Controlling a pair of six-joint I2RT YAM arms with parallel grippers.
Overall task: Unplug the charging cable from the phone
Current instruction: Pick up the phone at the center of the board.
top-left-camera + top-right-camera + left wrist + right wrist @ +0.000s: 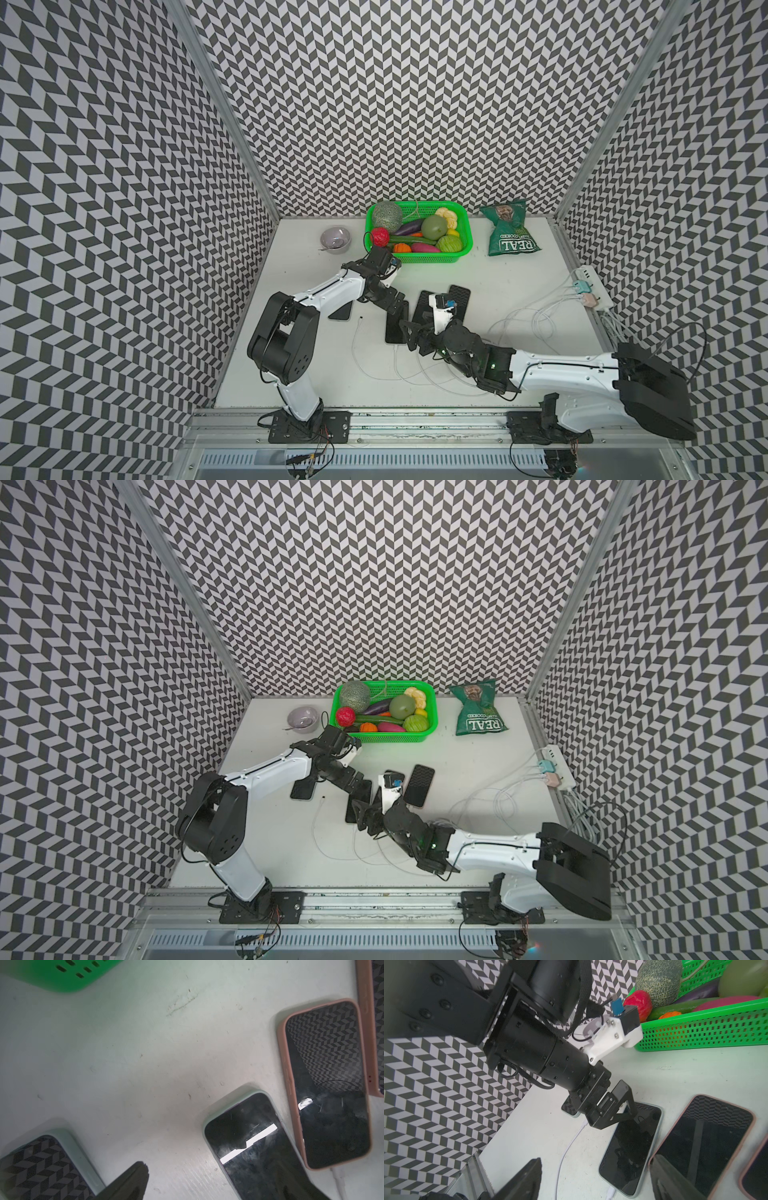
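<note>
Right wrist view: brackets charging cable (610, 1192) with spread right gripper (595, 1160) for pulling; seemingly steadies phone (629, 1153) under splayed left gripper (606, 1109).

Left end effector (395, 309) wide open; right end effector (595, 1165) open

The plug (610, 1192) at the phone (631, 1153) is blurred, edge-cropped.

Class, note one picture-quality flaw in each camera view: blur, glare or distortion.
Left wrist view: the basket is out of focus and a bright reflected strip crosses a phone. Right wrist view: the near finger is blurred. In both top views the side walls splay outward, wide-lens distortion.
</note>
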